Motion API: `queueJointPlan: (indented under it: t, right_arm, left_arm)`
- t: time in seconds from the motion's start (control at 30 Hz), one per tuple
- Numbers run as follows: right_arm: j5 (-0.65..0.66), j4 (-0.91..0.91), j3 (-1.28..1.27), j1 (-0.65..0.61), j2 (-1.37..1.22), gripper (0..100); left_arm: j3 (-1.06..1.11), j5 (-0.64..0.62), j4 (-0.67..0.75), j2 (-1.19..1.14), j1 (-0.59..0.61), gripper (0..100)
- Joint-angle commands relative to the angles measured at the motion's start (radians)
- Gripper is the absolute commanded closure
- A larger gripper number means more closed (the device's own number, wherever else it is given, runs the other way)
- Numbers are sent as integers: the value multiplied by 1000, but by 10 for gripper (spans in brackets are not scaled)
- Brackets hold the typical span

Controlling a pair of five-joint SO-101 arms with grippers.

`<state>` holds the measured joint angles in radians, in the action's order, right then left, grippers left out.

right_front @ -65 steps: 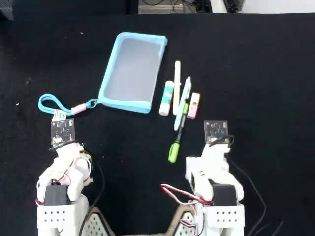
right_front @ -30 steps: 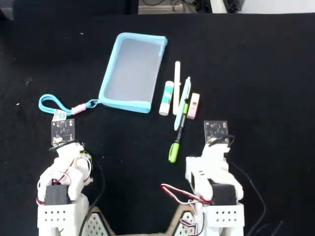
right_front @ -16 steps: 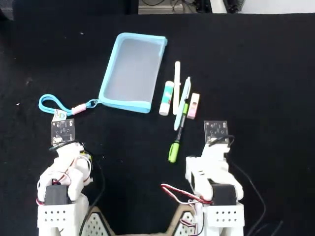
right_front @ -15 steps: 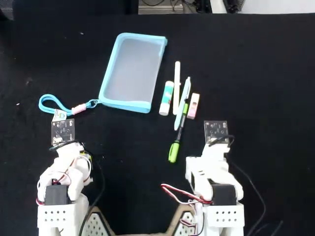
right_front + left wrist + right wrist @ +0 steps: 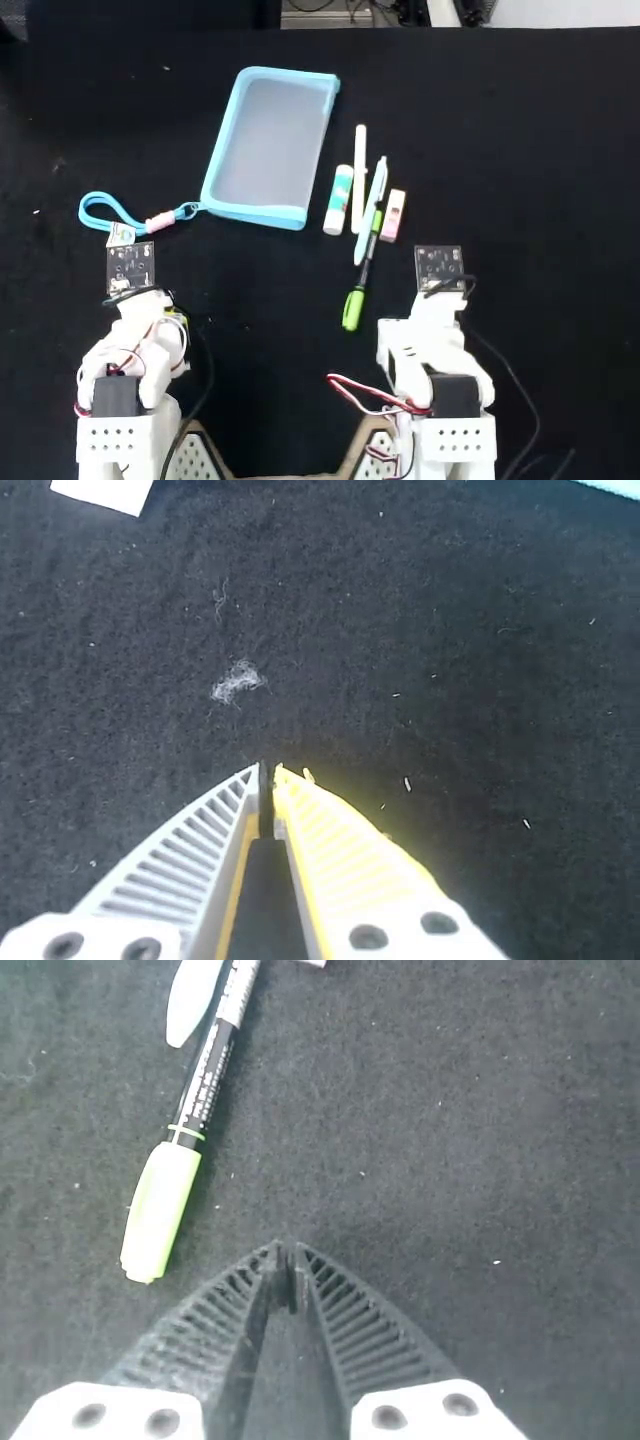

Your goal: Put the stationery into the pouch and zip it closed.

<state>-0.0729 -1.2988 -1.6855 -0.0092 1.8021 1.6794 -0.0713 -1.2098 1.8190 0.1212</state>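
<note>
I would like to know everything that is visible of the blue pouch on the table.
The pouch is a flat rectangle with a light blue border around a pale grey panel that looks translucent. It lies flat on the black table, set at a slant, and looks empty. From one corner runs a blue wrist strap, joined by a pink piece. Whether the zip is open cannot be told. A glue stick lies close beside it. Nothing holds it.

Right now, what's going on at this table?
Nothing is being handled. Both arms sit at the near edge, the left gripper and right gripper shut and empty over the black cloth. The blue pouch lies flat farther out, with a glue stick, two pens, an eraser and a green-capped marker beside it, none inside yet.
</note>
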Motion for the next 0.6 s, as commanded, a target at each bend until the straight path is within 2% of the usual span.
queueJointPlan:
  t: [0.0,0.17,0.27,0.47,0.57]
  right_arm:
    - [-11,-5,1,11,91,983]
    - [-14,-5,1,-9,91,981]
    - [-9,-5,1,-40,93,982]
    - [-8,0,1,-44,93,980]
    - [-5,83,1,-37,93,958]
  left_arm:
    - [19,-8,-3,6,-5,964]
    - [4,-5,11,8,-1,960]
    - [-64,35,89,8,41,960]
    - [-156,305,405,8,240,960]
    - [-125,457,508,8,259,959]
